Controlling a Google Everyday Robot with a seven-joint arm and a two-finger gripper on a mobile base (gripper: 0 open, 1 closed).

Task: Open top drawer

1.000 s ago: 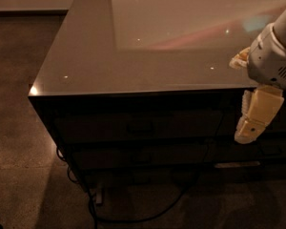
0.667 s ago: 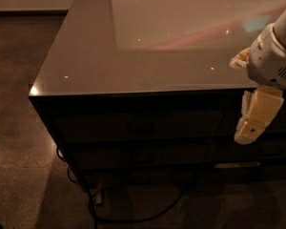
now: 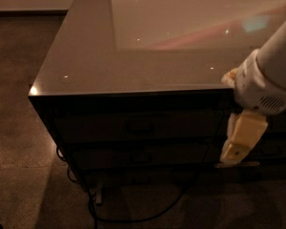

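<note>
**Top drawer shut; gripper stands off to the right of its handle**

Top drawer (image 3: pixel 95 126): shut, front flush under the bench (image 3: pixel 81 61) edge, topmost of three dark fronts. Its handle (image 3: pixel 141 125) sits at the centre of the front, small and dim against it.

Risk 1: the second front (image 3: pixel 109 155) just below seems to carry a like handle. In this low light you may hook the wrong one.

Risk 2: a shallow hold on so small a handle may slip off when you pull.

Risk 3: a pull not square to the front may bind the drawer.

Gripper (image 3: pixel 236 149): hangs before the right part of the cabinet, well to the right of the handle and higher. It is apart from the handle. Jaws: wide open.
</note>
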